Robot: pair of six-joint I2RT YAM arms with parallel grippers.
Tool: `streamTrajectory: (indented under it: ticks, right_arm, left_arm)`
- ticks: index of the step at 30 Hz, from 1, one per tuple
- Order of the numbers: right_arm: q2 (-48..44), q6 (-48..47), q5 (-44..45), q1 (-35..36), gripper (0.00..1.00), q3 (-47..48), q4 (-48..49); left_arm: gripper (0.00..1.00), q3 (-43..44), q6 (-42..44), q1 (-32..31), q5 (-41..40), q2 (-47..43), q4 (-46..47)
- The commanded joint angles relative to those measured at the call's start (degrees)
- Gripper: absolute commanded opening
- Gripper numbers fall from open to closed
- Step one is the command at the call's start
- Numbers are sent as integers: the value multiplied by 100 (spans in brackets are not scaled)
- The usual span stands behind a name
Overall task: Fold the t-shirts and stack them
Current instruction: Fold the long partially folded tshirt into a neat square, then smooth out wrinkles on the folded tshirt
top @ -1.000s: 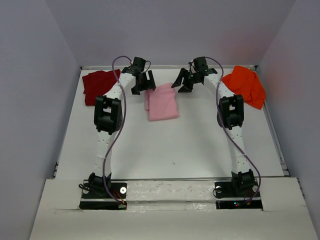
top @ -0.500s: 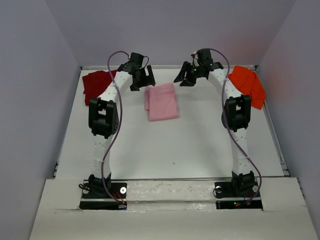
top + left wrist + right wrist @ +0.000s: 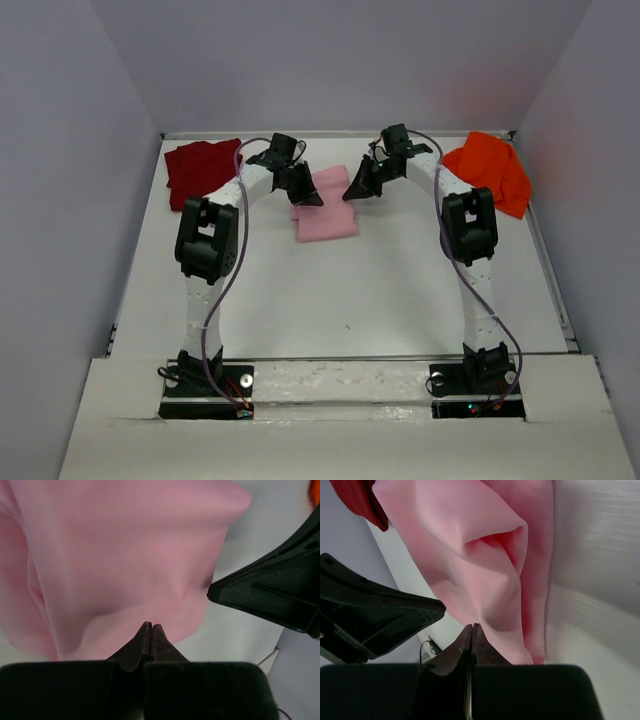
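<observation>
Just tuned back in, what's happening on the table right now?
Both arms are working on the pink t-shirt, which looks partly folded into a narrow shape mid-table. The left gripper and right gripper are shut at its middle, side by side. The dark red t-shirt lies at the far left and the orange t-shirt at the far right, neither stacked yet.

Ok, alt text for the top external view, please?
Seen from above, on a white table, the left gripper and right gripper are closed at the middle of a folded light pink cloth t-shirt. A dark red cloth t-shirt lies at the far left corner, a bright orange cloth t-shirt at the far right.
</observation>
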Motion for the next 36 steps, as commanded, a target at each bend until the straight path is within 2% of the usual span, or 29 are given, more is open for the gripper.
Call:
streamTrajectory:
  ticks: [1,8,11,18,25,33,36]
  right_arm:
    - [154,111,-186,157,0,370,306]
    - [603,173,-81,262,0,600,228]
    - [586,-126,516,367,0,512,-167]
    - [-99,-759,1387,421,0,-743,-538]
    - [-1013,-891,1906,666,0,-2308,-521]
    - [-2436,-523,2029,1053,0,-4213,-301]
    - [-3095,-225,2047,1308,0,-4698,-301]
  left_arm:
    - [0,17,-232,56,435,113,457]
    - [0,378,-162,83,330,632,177]
    - [0,282,-127,83,259,790,-87]
    - [0,-473,93,65,-295,633,-580]
    - [0,-1922,251,-260,-286,-236,-369]
    - [0,-3399,155,-1244,-287,-1668,-220]
    - [0,-3708,6,-1664,-251,-2047,-219]
